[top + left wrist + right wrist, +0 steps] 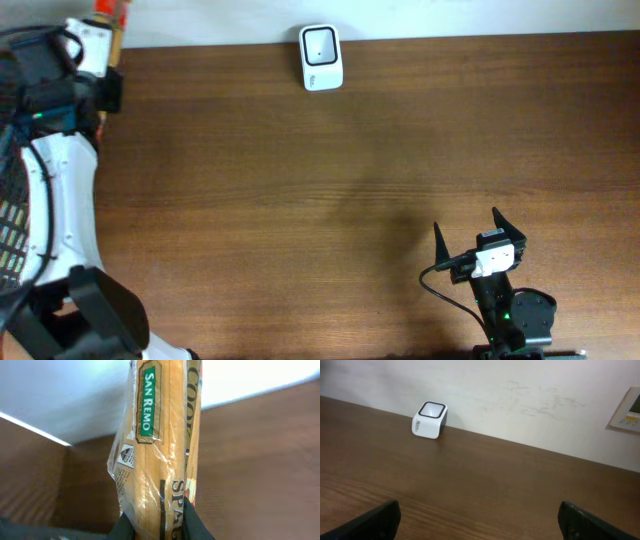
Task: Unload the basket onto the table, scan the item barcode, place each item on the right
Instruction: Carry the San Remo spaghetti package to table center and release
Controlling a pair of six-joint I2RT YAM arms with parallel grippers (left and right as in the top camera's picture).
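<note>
The item is a clear pack of San Remo spaghetti [165, 455]. In the left wrist view it stands up between the dark fingers of my left gripper [159, 527], which is shut on its lower end. No barcode shows on the side facing the camera. In the overhead view the pack's orange tip [112, 10] and part of its tan body show, at the far left corner of the table. The white barcode scanner [321, 57] with its dark window sits at the table's back edge, also seen as the scanner [430, 420] by the wall. My right gripper [467, 222] is open and empty near the front right.
The brown wooden table [300, 200] runs up to a white wall [520, 395]. A wall panel [627, 410] hangs at the right. The left arm's white body [60, 200] takes up the table's left side.
</note>
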